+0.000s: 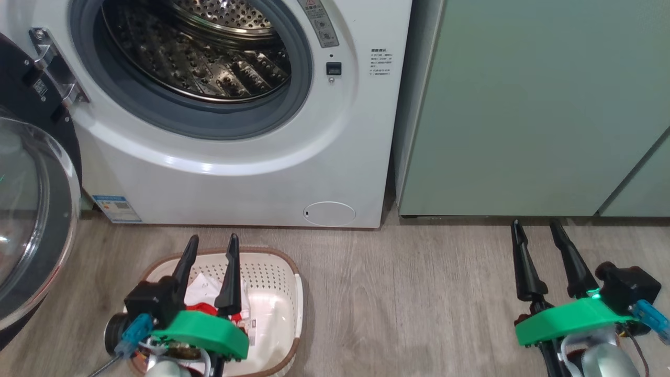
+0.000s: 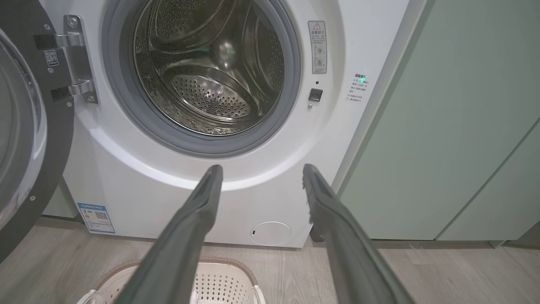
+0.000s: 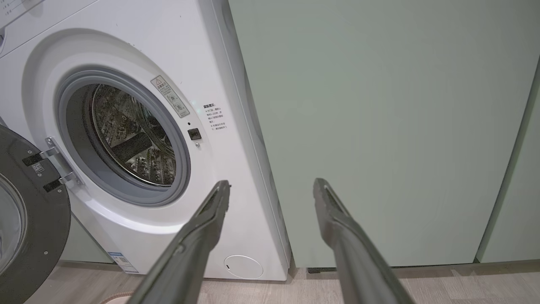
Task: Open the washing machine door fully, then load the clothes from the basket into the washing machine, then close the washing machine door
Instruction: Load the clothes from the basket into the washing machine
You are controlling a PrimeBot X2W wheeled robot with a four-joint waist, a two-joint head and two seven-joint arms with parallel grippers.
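The washing machine point(image 1: 251, 173) stands with its steel drum point(image 1: 209, 47) exposed and bare. Its door point(image 1: 31, 220) is swung out to the left on a metal hinge point(image 1: 55, 68); it also shows at the left of the left wrist view point(image 2: 29, 126) and the right wrist view point(image 3: 29, 219). The basket point(image 1: 272, 293) sits on the floor before the washer, red and white clothes point(image 1: 207, 296) inside. My left gripper point(image 1: 213, 246) hovers open above the basket, nothing between its fingers. My right gripper point(image 1: 536, 230) is open over the floor at the right, empty.
Pale green cabinets point(image 1: 528, 104) stand right of the washer. Wood-look floor point(image 1: 408, 293) stretches between the basket and my right arm. A small round flap point(image 1: 330, 213) sits low on the washer front, a blue sticker point(image 1: 116, 208) at its lower left.
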